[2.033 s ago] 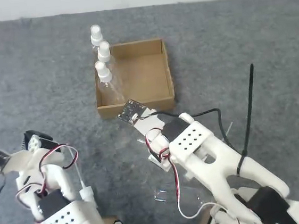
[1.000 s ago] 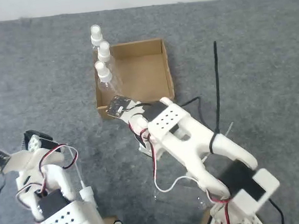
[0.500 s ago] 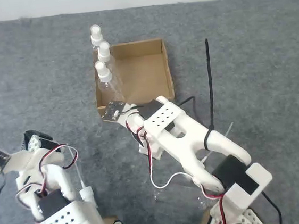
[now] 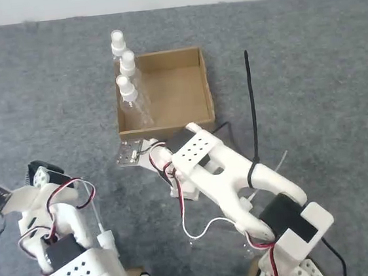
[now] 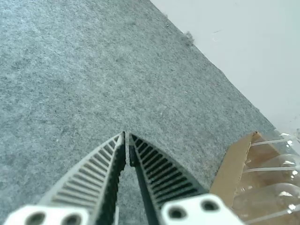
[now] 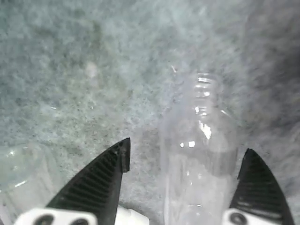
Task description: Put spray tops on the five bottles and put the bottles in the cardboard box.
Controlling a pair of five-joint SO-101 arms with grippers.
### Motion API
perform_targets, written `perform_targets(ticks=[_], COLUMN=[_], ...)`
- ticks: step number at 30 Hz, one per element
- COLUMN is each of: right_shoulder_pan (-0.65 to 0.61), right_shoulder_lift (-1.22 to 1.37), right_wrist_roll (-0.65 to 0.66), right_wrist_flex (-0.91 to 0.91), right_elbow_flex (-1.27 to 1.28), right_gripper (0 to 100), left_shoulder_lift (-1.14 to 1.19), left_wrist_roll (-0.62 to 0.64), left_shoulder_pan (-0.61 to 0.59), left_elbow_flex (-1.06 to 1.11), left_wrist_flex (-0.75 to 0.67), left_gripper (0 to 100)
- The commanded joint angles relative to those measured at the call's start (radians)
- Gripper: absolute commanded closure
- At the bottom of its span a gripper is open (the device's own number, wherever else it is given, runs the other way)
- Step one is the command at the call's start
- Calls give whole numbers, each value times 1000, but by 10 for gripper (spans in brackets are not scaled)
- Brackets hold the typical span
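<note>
Now, right tool: wide open and holding nothing, with one finger on each side of the bare bottle
bare bottle: clear, with no spray top on its neck; it lies on the grey table between the right tool's fingers, and I cannot tell if they touch it
clear thing: lies on the table near one finger of the right tool; too little shows to tell what it is
left tool: closed, with the finger tips touching, and holding nothing; it hangs over bare table, well apart from the box
box: brown cardboard, open on top, out in front of both arms
topped bottles: three clear ones with white spray tops, in a row along the box's left wall; I cannot tell if the far one is inside the box or just behind it
right arm: stretched low over the table, with its front end just beside the box's near wall
left arm: at the near edge of the table
spray top: white, with a thin tube, just beside the left arm
</note>
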Motion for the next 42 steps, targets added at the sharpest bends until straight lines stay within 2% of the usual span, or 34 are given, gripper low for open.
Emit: perform_targets(ticks=[1,3,11,18,21,34,42], right_shoulder_pan=[-5,-5,7,21,39,28,-22], right_shoulder_lift=[-5,-5,-7,-19,-19,-21,-180], right_wrist_roll=[14,14,14,12,-5,-255,-272], right_wrist_flex=[-24,-19,-19,-10,31,326,403], right_elbow_flex=[-48,-48,-40,-57,-94,-362,-382], right_gripper=[700,716,879,943,953,953,952], left_shoulder_lift=[-14,-14,-14,-14,-14,-12,-12], left_wrist_roll=[-11,-11,-11,-11,-11,-11,-11], left_shoulder_pan=[2,2,2,3,3,3,3], left_elbow_flex=[-12,-12,-12,-12,-12,-12,-12], left_wrist_flex=[-35,-35,-35,-35,-35,-35,-35], left_gripper=[985,985,985,985,985,985,985])
